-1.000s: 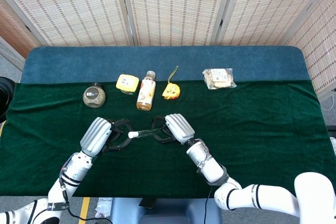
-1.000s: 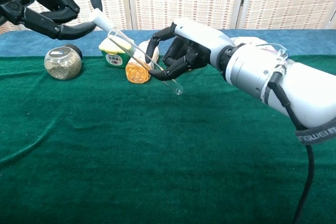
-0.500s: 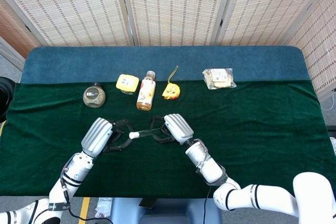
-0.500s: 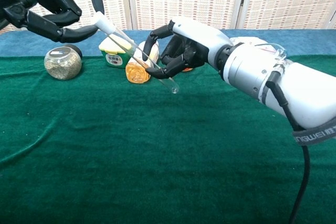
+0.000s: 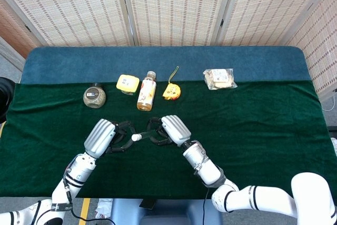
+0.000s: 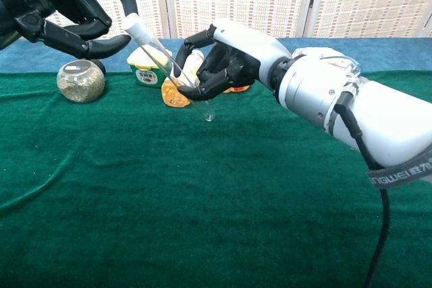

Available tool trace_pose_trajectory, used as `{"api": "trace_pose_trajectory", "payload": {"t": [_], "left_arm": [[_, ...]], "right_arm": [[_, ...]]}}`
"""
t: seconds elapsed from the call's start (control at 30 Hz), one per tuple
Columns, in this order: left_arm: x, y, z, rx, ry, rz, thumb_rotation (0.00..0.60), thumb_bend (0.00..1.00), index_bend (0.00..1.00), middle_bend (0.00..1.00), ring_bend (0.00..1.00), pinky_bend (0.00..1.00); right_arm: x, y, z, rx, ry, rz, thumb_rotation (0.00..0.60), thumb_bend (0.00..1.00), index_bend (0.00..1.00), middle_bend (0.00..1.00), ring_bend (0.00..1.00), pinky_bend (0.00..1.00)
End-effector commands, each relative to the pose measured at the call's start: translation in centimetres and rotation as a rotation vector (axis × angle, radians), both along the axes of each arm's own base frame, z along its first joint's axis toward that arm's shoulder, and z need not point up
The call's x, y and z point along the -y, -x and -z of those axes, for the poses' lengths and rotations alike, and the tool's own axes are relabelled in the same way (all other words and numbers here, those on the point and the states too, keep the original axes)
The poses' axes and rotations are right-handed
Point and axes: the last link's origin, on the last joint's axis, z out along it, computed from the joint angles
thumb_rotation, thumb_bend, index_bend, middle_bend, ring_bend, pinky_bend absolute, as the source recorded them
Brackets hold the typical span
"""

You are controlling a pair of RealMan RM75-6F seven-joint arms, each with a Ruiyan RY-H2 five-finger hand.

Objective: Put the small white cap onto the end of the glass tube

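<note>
The glass tube (image 6: 177,75) slants above the green cloth, its closed lower end pointing down to the right. My right hand (image 6: 226,62) grips it around the middle and shows in the head view as my right hand (image 5: 172,129). The small white cap (image 6: 132,25) sits on the tube's upper end, and in the head view the cap (image 5: 136,137) lies between the two hands. My left hand (image 6: 71,11) curls its fingertips around the cap; from above the left hand (image 5: 103,136) is close on its left.
Along the back of the green cloth (image 5: 253,125) lie a round jar (image 5: 94,97), a yellow tub (image 5: 127,84), a small bottle (image 5: 147,91), a yellow toy (image 5: 171,91) and a wrapped snack (image 5: 219,78). The jar (image 6: 80,80) and the bottle (image 6: 177,94) stand just behind the hands.
The right hand has swung the tube more upright and shifted left; the tube's lower end has moved left. The left hand has followed with the cap, staying at the tube's top.
</note>
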Motion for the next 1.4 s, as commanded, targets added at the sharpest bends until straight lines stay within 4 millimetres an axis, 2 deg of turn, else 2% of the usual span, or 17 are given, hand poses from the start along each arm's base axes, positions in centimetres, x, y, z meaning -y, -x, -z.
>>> {"api": "trace_pose_trajectory", "payload": {"t": [0.03, 0.13, 0.2, 0.23, 0.27, 0.33, 0.4, 0.47, 0.57, 0.67, 0.87, 1.0, 1.13, 1.3, 1.4], "left_arm": [[0.0, 0.1, 0.0, -0.001, -0.001, -0.001, 0.600, 0.44, 0.53, 1.00, 0.93, 0.84], [-0.1, 0.3, 0.0, -0.009, -0.005, -0.006, 0.600, 0.43, 0.48, 1.00, 0.93, 0.84], [-0.1, 0.5, 0.0, -0.032, -0.001, -0.009, 0.600, 0.43, 0.36, 1.00, 0.92, 0.84], [-0.1, 0.6, 0.0, -0.046, 0.005, -0.010, 0.600, 0.42, 0.25, 1.00, 0.90, 0.84], [-0.1, 0.8, -0.1, -0.060, 0.013, -0.013, 0.600, 0.41, 0.17, 0.98, 0.87, 0.84], [-0.2, 1.0, -0.2, -0.074, 0.020, -0.020, 0.600, 0.39, 0.08, 0.91, 0.78, 0.83], [-0.3, 1.5, -0.4, -0.098, 0.027, -0.033, 0.600, 0.38, 0.03, 0.79, 0.65, 0.79], [-0.6, 2.2, -0.7, -0.125, 0.035, -0.057, 0.600, 0.38, 0.02, 0.65, 0.51, 0.68], [-1.1, 3.3, -1.0, -0.147, 0.031, -0.098, 0.600, 0.38, 0.02, 0.52, 0.38, 0.54], [-1.5, 4.4, -1.1, -0.166, 0.022, -0.138, 0.600, 0.38, 0.03, 0.50, 0.33, 0.46], [-1.5, 6.2, -1.0, -0.194, 0.005, -0.191, 0.600, 0.38, 0.03, 0.48, 0.30, 0.38], [-1.2, 6.7, -0.8, -0.188, 0.040, -0.213, 0.600, 0.38, 0.03, 0.48, 0.30, 0.37], [-1.1, 6.9, -0.6, -0.191, 0.059, -0.212, 0.600, 0.38, 0.03, 0.48, 0.31, 0.37], [-1.2, 7.2, -0.4, -0.186, 0.070, -0.219, 0.600, 0.38, 0.03, 0.48, 0.31, 0.36], [-1.3, 7.6, -0.4, -0.194, 0.067, -0.229, 0.600, 0.38, 0.03, 0.48, 0.31, 0.35]], "right_arm": [[0.0, 0.0, 0.1, -0.002, 0.001, 0.002, 0.600, 0.70, 0.90, 0.99, 1.00, 1.00], [0.1, 0.2, 0.1, -0.014, 0.005, 0.006, 0.600, 0.70, 0.90, 0.99, 1.00, 1.00], [0.2, 0.4, 0.0, -0.026, 0.010, 0.008, 0.600, 0.70, 0.90, 0.99, 1.00, 1.00], [0.2, 0.5, -0.1, -0.032, 0.014, 0.009, 0.600, 0.70, 0.90, 0.99, 1.00, 1.00], [0.3, 0.7, -0.2, -0.043, 0.020, 0.010, 0.600, 0.70, 0.90, 0.99, 1.00, 1.00], [0.4, 1.1, -0.5, -0.070, 0.031, 0.010, 0.600, 0.70, 0.90, 0.99, 1.00, 1.00], [0.6, 1.9, -1.0, -0.126, 0.048, 0.006, 0.600, 0.71, 0.90, 0.99, 1.00, 1.00], [0.9, 3.0, -1.7, -0.198, 0.068, 0.008, 0.600, 0.71, 0.90, 0.99, 1.00, 1.00], [1.4, 4.7, -2.4, -0.320, 0.107, 0.017, 0.600, 0.71, 0.90, 0.99, 1.00, 1.00], [1.9, 6.3, -2.5, -0.425, 0.140, 0.035, 0.600, 0.70, 0.90, 0.99, 1.00, 1.00], [2.4, 8.8, -1.4, -0.541, 0.163, 0.062, 0.600, 0.71, 0.85, 0.99, 1.00, 1.00], [2.4, 10.1, -0.3, -0.587, 0.147, 0.077, 0.600, 0.70, 0.69, 0.98, 1.00, 1.00], [2.3, 10.9, 0.4, -0.607, 0.132, 0.089, 0.600, 0.70, 0.59, 0.97, 1.00, 1.00], [2.3, 11.6, 0.6, -0.632, 0.135, 0.099, 0.600, 0.61, 0.39, 0.96, 1.00, 1.00], [2.2, 12.1, 0.4, -0.635, 0.136, 0.110, 0.600, 0.61, 0.30, 0.96, 1.00, 1.00]]}}
